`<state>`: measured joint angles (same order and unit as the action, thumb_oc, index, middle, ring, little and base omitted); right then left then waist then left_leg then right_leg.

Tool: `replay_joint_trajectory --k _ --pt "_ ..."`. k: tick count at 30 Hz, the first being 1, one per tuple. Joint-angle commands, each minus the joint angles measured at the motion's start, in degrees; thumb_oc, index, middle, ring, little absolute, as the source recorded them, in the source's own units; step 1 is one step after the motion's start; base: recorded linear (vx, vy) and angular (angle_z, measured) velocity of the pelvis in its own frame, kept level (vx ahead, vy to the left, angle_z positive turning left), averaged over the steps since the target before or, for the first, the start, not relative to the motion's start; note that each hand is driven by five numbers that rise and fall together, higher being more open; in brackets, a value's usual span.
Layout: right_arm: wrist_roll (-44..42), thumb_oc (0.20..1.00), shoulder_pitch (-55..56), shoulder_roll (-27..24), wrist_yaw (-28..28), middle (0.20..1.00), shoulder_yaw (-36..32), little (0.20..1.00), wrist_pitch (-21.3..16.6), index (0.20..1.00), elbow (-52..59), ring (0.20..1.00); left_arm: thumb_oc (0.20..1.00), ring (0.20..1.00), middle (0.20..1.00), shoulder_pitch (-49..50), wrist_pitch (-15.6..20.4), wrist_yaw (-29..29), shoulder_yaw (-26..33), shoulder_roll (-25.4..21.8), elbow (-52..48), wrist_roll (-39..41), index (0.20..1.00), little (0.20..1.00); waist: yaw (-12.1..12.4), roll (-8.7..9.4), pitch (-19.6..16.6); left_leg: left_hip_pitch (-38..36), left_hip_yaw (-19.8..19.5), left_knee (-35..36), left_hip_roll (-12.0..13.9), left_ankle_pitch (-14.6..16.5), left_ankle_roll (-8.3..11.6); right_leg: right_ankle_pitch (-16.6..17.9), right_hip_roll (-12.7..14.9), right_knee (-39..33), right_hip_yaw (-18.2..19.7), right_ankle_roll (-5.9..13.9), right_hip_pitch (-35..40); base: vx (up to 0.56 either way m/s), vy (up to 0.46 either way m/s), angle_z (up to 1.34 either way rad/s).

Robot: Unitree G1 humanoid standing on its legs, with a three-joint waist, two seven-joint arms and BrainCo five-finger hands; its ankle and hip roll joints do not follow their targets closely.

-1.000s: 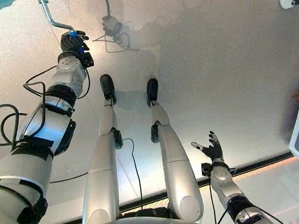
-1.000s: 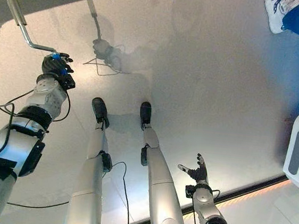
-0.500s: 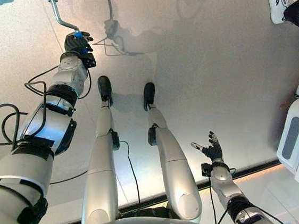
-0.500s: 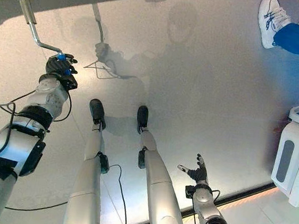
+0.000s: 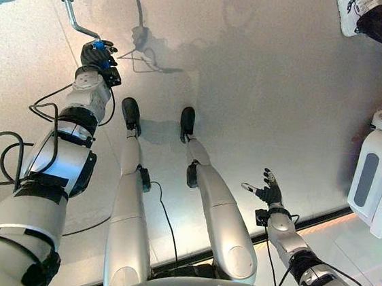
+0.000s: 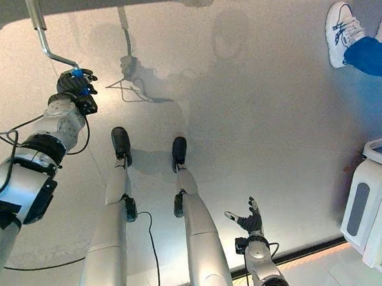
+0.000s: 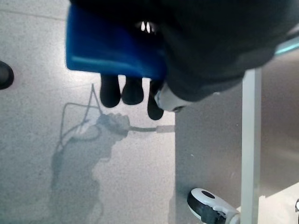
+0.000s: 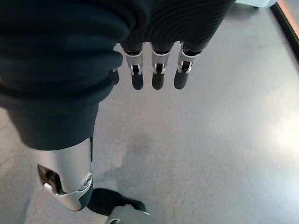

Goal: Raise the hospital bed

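Gripping the crank's (image 6: pixel 43 40) blue handle (image 7: pixel 110 51), left hand (image 6: pixel 73 84) has fingers curled round it; right hand (image 6: pixel 252 222), well apart from crank, fingers spread, holds nothing.

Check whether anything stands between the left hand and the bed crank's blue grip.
Nothing visible does. The left hand is already closed on the blue grip at the end of the metal crank. The right hand hangs open, away over the floor.
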<state>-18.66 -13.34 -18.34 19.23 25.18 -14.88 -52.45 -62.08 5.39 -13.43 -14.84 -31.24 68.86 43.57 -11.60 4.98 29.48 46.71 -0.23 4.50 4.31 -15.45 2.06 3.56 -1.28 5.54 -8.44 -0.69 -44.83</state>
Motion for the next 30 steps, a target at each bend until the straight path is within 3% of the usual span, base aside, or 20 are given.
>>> replay_joint_trajectory --k 1,17,25,30 --pt "-1.7 1.000 3.7 0.8 0.0 1.000 -2.1 1.000 0.1 1.000 0.0 1.000 0.200 0.200 0.200 1.7 5.1 -4.3 2.8 -11.7 0.4 5.7 0.200 0.200 6.2 4.32 0.3 -5.5 2.2 0.5 -3.9 5.8 0.67 9.2 4.3 -8.1 3.4 8.95 3.2 0.00 0.000 0.00" --pt "-1.8 1.000 4.4 0.6 -0.1 1.000 -1.4 1.000 -0.1 1.000 0.6 1.000 0.200 0.200 0.200 0.3 5.1 -4.7 0.4 -12.7 0.6 3.3 0.200 0.200 6.6 3.43 0.3 -6.0 2.3 0.5 -4.0 5.6 0.65 9.1 4.3 -7.5 3.4 8.76 3.0 0.00 0.000 0.00" --pt "-1.9 1.000 4.4 0.0 0.2 1.000 -1.3 1.000 0.1 1.000 0.3 1.000 0.200 0.200 0.200 0.4 4.5 -4.8 -1.8 -10.6 1.0 -1.6 0.200 0.200 5.6 2.69 0.3 -4.4 3.3 0.5 -4.1 5.2 0.60 9.3 4.1 -6.7 4.3 8.69 0.8 0.00 0.000 0.00" --pt "-1.2 1.000 4.7 -0.4 1.3 1.000 -1.7 1.000 -0.1 1.000 0.9 1.000 0.200 0.200 0.200 0.3 3.9 -4.6 -2.5 -6.8 0.7 -3.5 0.200 0.200 4.2 2.28 0.3 -3.8 5.1 0.5 -3.8 5.2 0.43 9.7 3.3 -6.0 6.0 8.57 -1.3 -0.02 0.011 -0.10"
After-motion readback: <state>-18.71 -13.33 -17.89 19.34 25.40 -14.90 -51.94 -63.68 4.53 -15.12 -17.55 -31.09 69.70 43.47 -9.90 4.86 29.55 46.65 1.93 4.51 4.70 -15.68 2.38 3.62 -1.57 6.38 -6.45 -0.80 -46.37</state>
